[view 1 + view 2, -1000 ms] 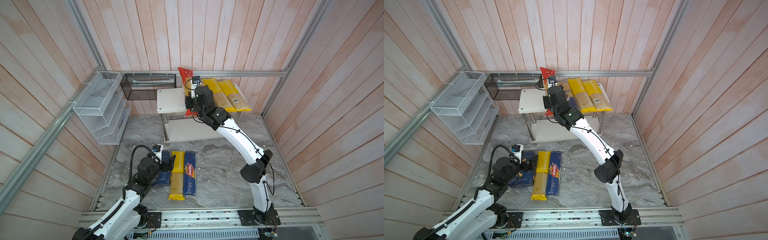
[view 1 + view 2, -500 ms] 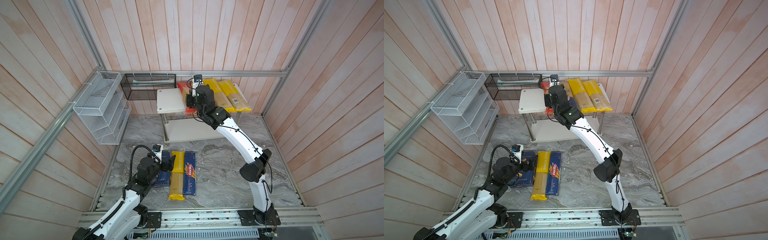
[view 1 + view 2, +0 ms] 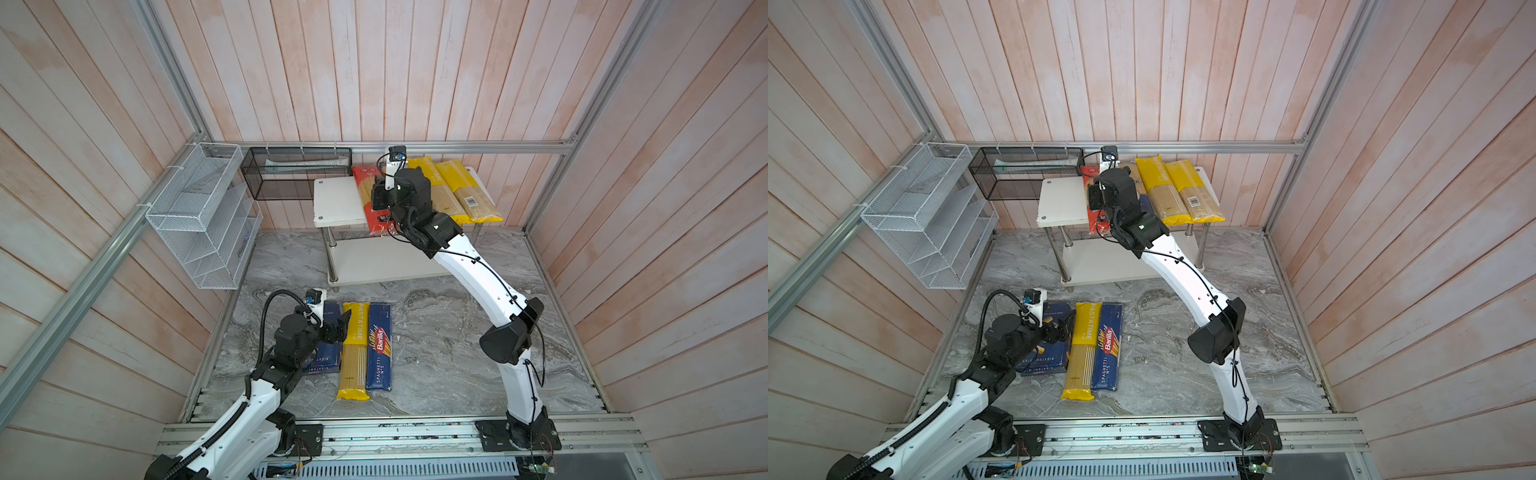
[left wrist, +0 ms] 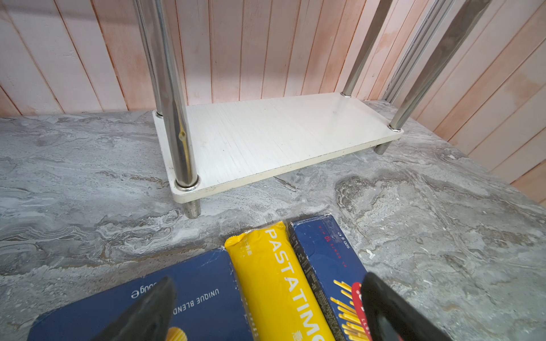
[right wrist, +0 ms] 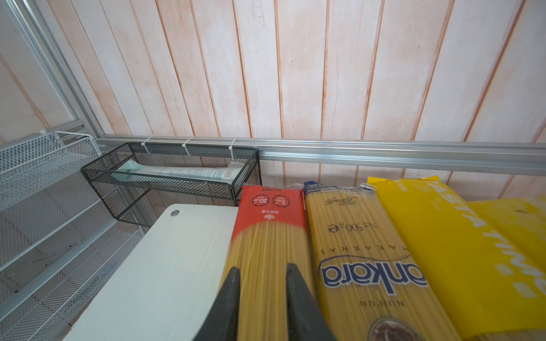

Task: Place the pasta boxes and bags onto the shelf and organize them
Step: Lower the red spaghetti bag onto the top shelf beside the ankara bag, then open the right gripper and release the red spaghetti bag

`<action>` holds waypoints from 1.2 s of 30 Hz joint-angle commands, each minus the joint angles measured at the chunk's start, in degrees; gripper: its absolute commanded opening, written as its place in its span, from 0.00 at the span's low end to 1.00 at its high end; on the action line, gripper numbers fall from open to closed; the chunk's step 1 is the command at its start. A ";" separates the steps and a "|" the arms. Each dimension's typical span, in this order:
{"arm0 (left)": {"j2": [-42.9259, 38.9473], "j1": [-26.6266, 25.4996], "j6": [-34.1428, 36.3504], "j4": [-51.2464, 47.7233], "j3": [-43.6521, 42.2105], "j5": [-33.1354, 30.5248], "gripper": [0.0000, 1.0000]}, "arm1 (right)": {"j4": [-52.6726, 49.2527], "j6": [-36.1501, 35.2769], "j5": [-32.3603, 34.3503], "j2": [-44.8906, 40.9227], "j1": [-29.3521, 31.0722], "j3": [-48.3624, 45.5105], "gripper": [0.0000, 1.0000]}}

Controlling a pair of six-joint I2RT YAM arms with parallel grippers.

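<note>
The shelf [image 3: 336, 199] stands at the back, its lower board [image 4: 280, 133] bare. On its top board lie a red-ended bag [image 5: 267, 236], a beige-and-navy bag [image 5: 354, 251] and two yellow-ended bags [image 3: 469, 191], side by side. My right gripper [image 5: 263, 267] hovers over the red-ended bag [image 3: 368, 199], jaws a little apart, holding nothing. On the floor lie the wide pasta box [image 4: 206, 295], a yellow-ended bag [image 3: 355, 349] and the narrow box [image 3: 379, 349]. My left gripper [image 4: 267, 279] hangs wide open just above them.
A black mesh basket [image 3: 297, 170] with a tube inside hangs on the back rail, left of the shelf. A white wire rack [image 3: 199, 212] is fixed to the left wall. Wooden walls close in the marbled floor [image 3: 436, 357].
The red-ended bag, held tilted with its end raised a second ago, now lies flat on the top board. The right jaws have parted off it. The left arm has not moved.
</note>
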 commanded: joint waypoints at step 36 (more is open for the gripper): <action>-1.47 0.17 0.24 0.26 -0.78 0.33 1.00 | 18.19 -17.34 -27.19 -36.59 2.90 -59.08 0.29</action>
